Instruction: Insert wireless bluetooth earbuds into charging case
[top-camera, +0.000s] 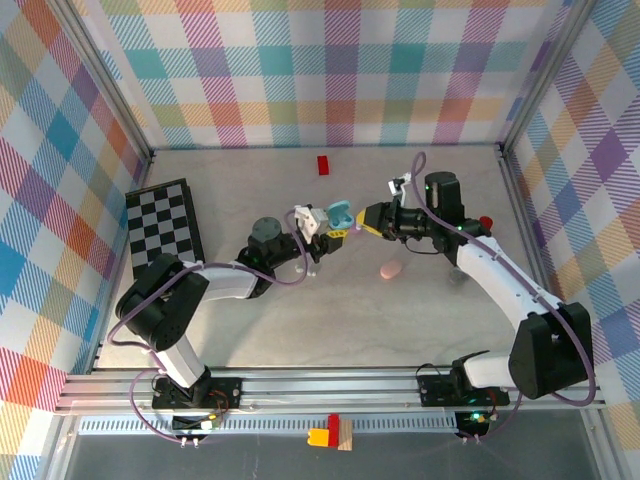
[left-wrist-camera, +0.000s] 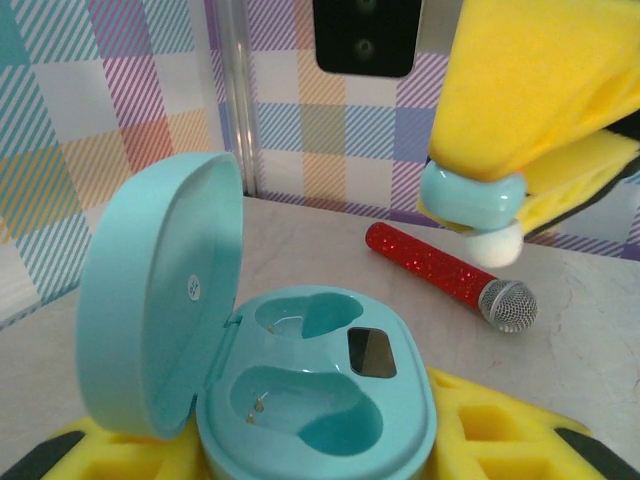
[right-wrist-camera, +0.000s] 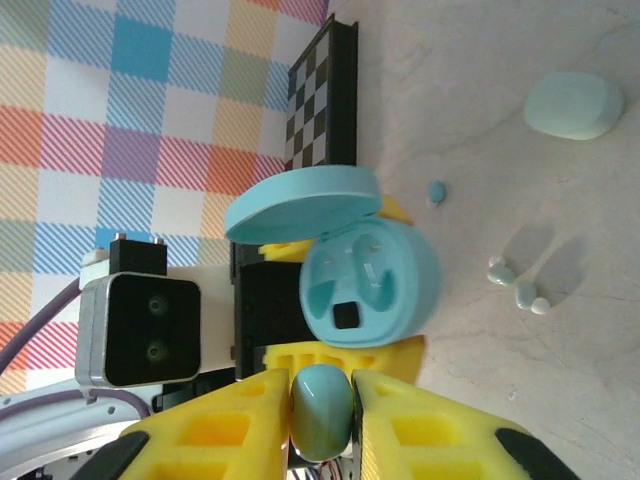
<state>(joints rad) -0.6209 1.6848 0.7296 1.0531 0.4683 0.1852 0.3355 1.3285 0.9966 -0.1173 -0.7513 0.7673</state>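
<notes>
Two-handed gripping: clamping an open pale-teal pebble-shaped plastic charging case (left-wrist-camera: 418, 400) in the left gripper (top-camera: 325, 233), yellow foam jaws narrowly parted around it. Showing both wells apparently empty. Pinching a small glossy light-blue plastic earbud (right-wrist-camera: 322, 405), white-tipped, in the nearly shut right gripper (top-camera: 369, 221), near the case but apart. Showing several tiny pale buds (right-wrist-camera: 516, 285) lying loose on the grey table (right-wrist-camera: 560, 400).

Pale marbled table (top-camera: 400, 320) with checkerboard (top-camera: 165, 222), red block (top-camera: 323, 165), pink case (top-camera: 390, 271), mint case (right-wrist-camera: 572, 105), loose earbuds (right-wrist-camera: 526, 294)
</notes>
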